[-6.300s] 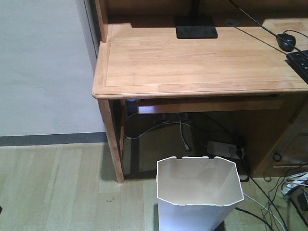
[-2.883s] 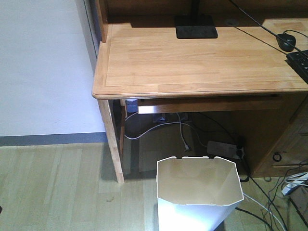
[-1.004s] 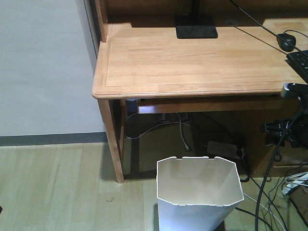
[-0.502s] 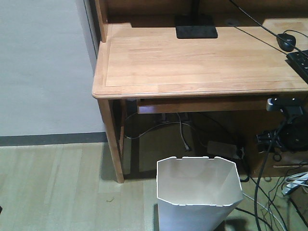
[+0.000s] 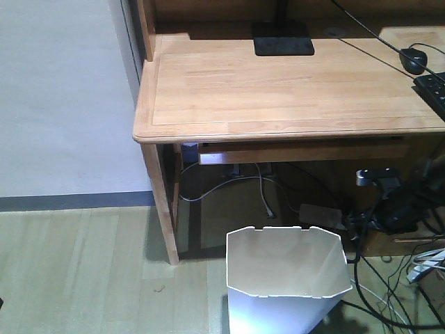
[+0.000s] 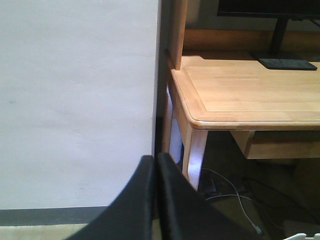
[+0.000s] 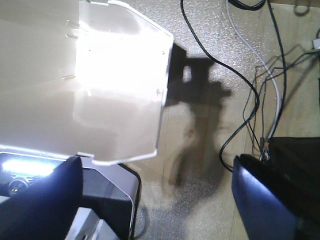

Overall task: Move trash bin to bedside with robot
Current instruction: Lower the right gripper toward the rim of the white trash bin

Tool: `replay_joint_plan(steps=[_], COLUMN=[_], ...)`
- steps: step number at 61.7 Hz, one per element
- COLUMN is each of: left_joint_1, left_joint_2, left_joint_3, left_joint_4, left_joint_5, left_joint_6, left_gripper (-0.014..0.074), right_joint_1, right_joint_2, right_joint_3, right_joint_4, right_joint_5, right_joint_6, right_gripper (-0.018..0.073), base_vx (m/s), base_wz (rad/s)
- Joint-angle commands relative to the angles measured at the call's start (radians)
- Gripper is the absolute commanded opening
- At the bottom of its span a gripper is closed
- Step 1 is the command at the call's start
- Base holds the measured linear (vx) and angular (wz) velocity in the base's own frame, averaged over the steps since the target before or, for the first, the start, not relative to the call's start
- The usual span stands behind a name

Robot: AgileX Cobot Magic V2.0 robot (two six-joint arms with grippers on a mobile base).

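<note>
Spread wide, the right gripper (image 7: 156, 164) hung low over the floor (image 7: 210, 210) just right of the trash bin (image 7: 100, 85). One dark finger showed at each lower corner of the wrist view, and nothing was held between them. That opening looked meant for taking the bin's right wall or rim. The left gripper (image 6: 152, 161) had its fingers pressed together on nothing. It pointed at the wall (image 6: 75, 100) and the desk's left leg, probably parked clear of the work.

The wall and the light wooden desk (image 5: 278, 83) filled the far part of the scene. No bed appeared in any view, so the goal lay somewhere out of sight. The bin stood upright on the near floor in front of the desk's opening, right of the leg, with its cream inside showing nothing in it. Right of it the right arm (image 5: 396, 209) reached down below the desktop. Loose cables (image 7: 255, 100) trailed across the floor there and could snag on a carry. A mouse (image 5: 415, 61) sat at the far right of the desktop.
</note>
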Motion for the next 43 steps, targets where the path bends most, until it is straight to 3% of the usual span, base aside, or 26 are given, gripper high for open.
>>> replay_joint_plan(steps=[1,21,43], left_joint_1=[-0.006,-0.006,-0.006], left_joint_2=[-0.014,-0.014,-0.014], left_joint_3=[0.019,0.019,0.019], left_joint_4=[-0.004,-0.004,-0.004], left_joint_5=[-0.069,-0.069,-0.069], left_joint_6=[-0.006,-0.006,-0.006], left_gripper=[-0.0006,-0.0006,-0.0006], right_joint_1=[0.023,0.024,0.022], right_joint_2=[0.04,0.309,0.518], right_joint_3=[-0.078,-0.345,-0.497], right_joint_4=[-0.006,0.009,0.001], right_joint_5=[-0.029,0.079,0.098], right_joint_6=[-0.012,0.005,0.021], right_gripper=[0.0594,0.0594,0.0594], base_vx=[0.0,0.0,0.0], base_wz=[0.0,0.0,0.0])
